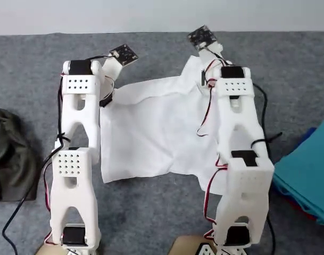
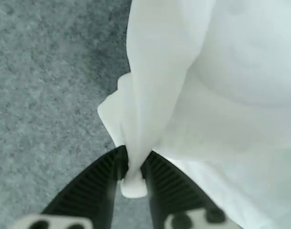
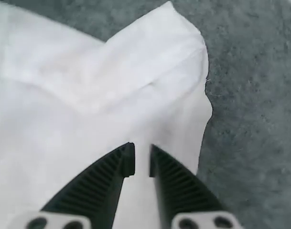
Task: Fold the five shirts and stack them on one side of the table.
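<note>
A white shirt [image 1: 151, 127] lies spread on the grey table between the two arms. My left gripper [image 2: 133, 174] is shut on a bunched fold at the shirt's far left edge [image 2: 150, 95]; in the high view this gripper [image 1: 109, 94] sits at that corner. At the shirt's far right part, my right gripper [image 3: 142, 162] has its jaws nearly together with white cloth [image 3: 112, 71] below them. In the high view the right gripper [image 1: 205, 79] is there, and the cloth lies on the table below it.
A crumpled dark olive shirt [image 1: 7, 154] lies at the table's left edge. Teal cloth [image 1: 305, 175] over something red lies at the right edge. Bare grey table [image 1: 151, 212] shows in front of the white shirt and beyond it.
</note>
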Robot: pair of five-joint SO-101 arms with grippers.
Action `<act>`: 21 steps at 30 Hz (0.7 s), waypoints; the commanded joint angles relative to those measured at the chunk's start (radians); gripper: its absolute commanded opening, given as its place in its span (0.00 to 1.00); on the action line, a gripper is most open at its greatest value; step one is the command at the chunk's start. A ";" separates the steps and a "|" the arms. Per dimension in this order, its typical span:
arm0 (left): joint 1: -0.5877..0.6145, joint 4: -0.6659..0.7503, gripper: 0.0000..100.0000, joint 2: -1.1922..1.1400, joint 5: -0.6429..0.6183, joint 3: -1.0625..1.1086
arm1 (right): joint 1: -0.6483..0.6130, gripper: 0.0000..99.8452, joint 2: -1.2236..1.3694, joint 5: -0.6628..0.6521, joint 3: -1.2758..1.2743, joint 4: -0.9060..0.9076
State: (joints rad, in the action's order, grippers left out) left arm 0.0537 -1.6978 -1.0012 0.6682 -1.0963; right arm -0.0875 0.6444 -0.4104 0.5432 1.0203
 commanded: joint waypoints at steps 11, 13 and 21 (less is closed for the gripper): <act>-0.006 -0.011 0.00 0.002 -0.012 -0.035 | -0.111 0.18 0.231 0.253 0.414 0.099; -0.006 -0.011 0.00 0.002 -0.038 -0.035 | -0.116 0.18 0.255 0.187 0.419 0.096; -0.005 -0.011 0.00 0.002 -0.051 -0.033 | -0.085 0.18 0.277 -0.235 0.427 0.186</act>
State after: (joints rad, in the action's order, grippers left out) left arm 0.0537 -1.6978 -1.0180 0.6283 -1.0963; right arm -0.1933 0.9452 -0.4948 0.9053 1.1676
